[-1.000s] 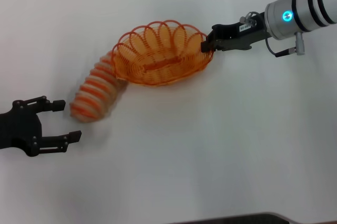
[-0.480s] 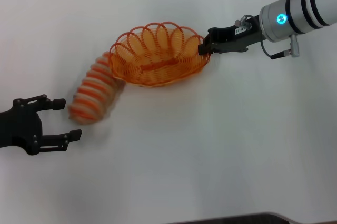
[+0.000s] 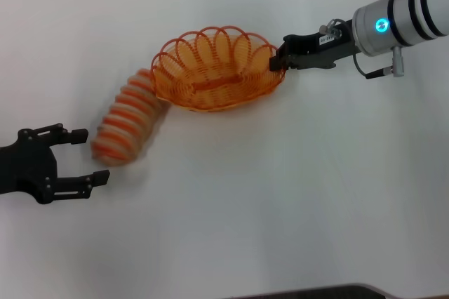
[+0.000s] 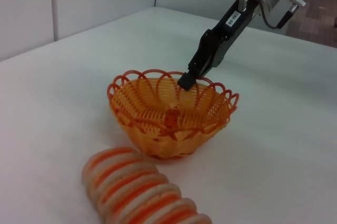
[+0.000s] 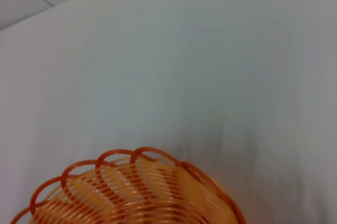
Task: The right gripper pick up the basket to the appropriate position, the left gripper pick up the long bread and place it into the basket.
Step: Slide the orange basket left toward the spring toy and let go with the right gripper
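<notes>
Pincer work first: the right pincer (image 3: pixel 276 62) is closed on the rim of the basket (image 3: pixel 214 69) at the basket's right end, one finger inside the scalloped loops and one outside, as the left wrist view shows (image 4: pixel 185 79). From that grip the orange wire bowl extends leftward across the white desk (image 3: pixel 280 194), its far end touching or almost touching the upper end of the long bread (image 3: pixel 126 125), which lies on a slant on the desk.

Beyond the loaf's lower end waits the left pincer (image 3: pixel 78 157), fingers spread wide and holding nothing, close to the bread but not around it.

The step in hand looks like positioning the basket. To do it well, the right pincer should keep its grip firm on the thin wire, since a rim hold at one end lets the basket tip or swing. It should draw the basket clear of the loaf so the bread is not nudged or rolled, then set it flat within easy reach of the left arm. The left pincer would do best to hold off until the basket is settled, then close across the loaf's narrow width near its middle.
</notes>
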Robot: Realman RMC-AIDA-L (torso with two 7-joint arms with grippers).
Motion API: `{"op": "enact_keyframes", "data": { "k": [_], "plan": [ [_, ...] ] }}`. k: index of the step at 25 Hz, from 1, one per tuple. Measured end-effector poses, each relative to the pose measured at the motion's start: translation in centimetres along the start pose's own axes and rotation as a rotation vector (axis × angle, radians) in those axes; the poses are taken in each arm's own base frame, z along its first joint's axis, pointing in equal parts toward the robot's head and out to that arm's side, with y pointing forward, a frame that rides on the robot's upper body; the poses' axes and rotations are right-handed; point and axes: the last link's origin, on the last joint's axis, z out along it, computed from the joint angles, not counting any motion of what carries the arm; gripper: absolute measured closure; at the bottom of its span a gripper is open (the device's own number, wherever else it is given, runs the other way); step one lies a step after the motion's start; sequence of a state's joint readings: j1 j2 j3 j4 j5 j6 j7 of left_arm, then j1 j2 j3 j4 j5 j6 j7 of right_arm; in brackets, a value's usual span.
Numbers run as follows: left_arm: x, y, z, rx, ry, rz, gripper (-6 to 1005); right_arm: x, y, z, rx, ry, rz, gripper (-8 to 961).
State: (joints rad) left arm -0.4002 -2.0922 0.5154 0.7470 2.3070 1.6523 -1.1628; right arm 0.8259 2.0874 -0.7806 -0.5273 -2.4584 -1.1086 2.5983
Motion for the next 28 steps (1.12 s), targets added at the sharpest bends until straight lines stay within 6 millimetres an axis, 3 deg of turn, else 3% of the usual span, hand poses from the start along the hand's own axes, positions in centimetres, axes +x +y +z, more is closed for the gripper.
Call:
{"op": "enact_keyframes", "data": {
  "k": [28],
  "plan": [
    [0.43,-0.40,0.12,0.010,-0.003,0.015,141,-0.12,-0.19,-0.45,-0.030,-0.031,0.041,853]
  ]
}}
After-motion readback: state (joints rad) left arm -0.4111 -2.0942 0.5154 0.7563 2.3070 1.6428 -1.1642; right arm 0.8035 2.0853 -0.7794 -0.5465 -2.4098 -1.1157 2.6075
